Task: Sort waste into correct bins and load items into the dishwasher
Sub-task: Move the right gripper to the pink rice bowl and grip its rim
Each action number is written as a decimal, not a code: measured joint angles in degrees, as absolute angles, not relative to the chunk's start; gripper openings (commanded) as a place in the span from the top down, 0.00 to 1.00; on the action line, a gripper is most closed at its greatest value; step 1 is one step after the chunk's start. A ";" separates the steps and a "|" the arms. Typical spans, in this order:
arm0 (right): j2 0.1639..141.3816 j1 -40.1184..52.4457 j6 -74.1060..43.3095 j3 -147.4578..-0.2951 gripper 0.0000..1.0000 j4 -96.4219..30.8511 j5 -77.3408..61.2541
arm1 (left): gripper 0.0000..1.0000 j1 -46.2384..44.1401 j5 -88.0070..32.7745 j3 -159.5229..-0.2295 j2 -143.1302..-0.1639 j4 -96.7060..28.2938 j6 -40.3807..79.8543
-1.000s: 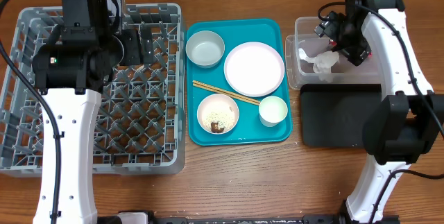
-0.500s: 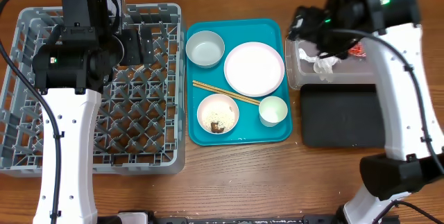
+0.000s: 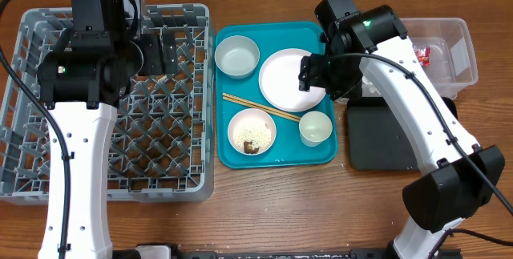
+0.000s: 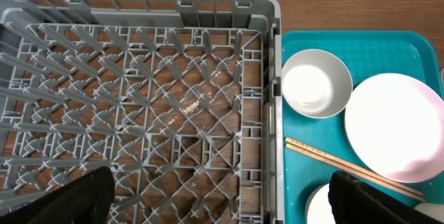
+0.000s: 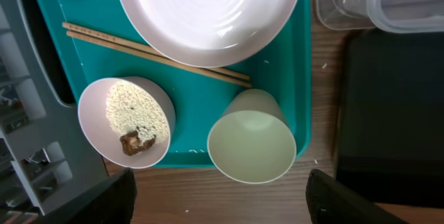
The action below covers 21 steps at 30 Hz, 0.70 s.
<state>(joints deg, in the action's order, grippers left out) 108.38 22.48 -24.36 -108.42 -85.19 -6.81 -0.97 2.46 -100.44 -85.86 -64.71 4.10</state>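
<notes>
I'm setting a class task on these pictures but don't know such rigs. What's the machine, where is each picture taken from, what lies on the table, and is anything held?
These are two robot arms at a table, each with a two-finger gripper. The wide picture is from a fixed camera overhead. The other two are from cameras on the wrists, and the dark shapes in their bottom corners are that arm's own fingers. On the left lies a grey dish rack. The teal tray in the middle carries a white plate, an empty bowl, a bowl with rice and a brown lump, a cup and chopsticks. On the right are a clear tub holding a red wrapper and a black tray. The left gripper and right gripper are open and empty.
</notes>
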 measured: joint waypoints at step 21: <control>108.62 34.28 -28.88 -104.01 0.30 -73.38 -6.46 | 0.00 -0.97 2.44 -100.44 -85.89 -64.29 4.10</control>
<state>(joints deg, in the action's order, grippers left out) 108.62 34.28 -28.88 -104.01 -73.38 -6.46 -0.97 2.44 -100.44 -85.89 -64.29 4.10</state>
